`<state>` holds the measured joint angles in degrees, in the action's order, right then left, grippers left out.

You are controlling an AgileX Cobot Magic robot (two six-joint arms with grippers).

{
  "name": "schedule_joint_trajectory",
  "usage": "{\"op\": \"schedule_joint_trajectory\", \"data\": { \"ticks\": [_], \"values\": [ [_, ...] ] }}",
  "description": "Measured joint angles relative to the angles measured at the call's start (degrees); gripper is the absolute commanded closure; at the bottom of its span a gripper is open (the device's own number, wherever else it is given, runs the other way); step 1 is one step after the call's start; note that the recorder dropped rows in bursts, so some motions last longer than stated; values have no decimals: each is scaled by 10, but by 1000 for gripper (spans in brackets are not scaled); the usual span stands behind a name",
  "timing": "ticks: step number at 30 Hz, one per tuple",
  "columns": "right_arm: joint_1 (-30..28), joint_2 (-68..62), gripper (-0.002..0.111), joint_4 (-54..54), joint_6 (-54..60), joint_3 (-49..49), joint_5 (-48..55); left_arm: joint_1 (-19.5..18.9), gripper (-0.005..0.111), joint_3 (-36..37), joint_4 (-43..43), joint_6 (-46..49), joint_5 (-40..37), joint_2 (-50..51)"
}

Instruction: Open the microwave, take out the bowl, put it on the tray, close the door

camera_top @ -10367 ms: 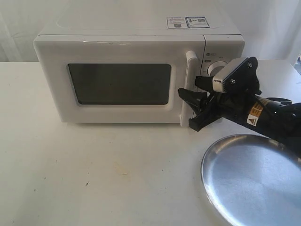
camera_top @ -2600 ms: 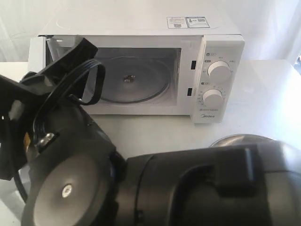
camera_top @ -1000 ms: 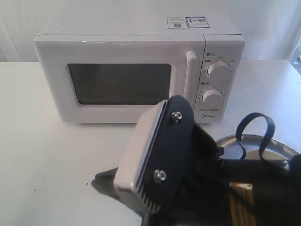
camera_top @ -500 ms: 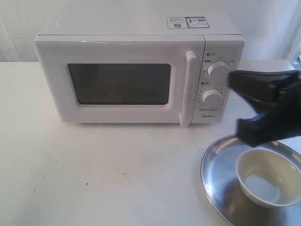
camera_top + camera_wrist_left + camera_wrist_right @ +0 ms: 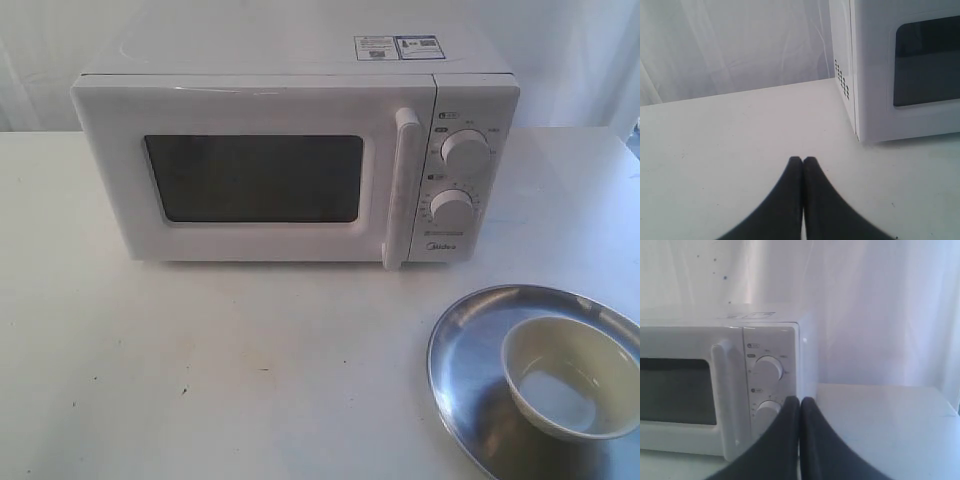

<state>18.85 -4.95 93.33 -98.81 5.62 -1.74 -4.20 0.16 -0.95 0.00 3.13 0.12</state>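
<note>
While cream-white round bowl (image 5: pixel 570 375) sits in shiny silver round tray (image 5: pixel 468 330) front-right of white boxy microwave (image 5: pixel 290 70), door (image 5: pixel 110 170) flush | left end effector (image 5: pixel 803 161), right end effector (image 5: pixel 800 401): pinched together, empty | risk: arm sweep clipping bowl

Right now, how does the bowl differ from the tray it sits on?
The bowl is cream-white, while the tray is shiny silver metal. The bowl is much smaller and deep-sided, and the tray is wide and shallow with a low raised rim. The bowl rests toward the tray's right side, so the tray carries it. Both are round.
</note>
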Motion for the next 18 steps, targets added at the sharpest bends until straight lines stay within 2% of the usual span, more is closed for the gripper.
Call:
{"op": "schedule_joint_trajectory", "data": {
  "ticks": [4,18],
  "values": [
    [-19,40,108,-2,0,-28,1,0,107,0,0,0,0,0],
    [-19,45,108,-4,0,-53,13,0,107,0,0,0,0,0]
  ]
}}
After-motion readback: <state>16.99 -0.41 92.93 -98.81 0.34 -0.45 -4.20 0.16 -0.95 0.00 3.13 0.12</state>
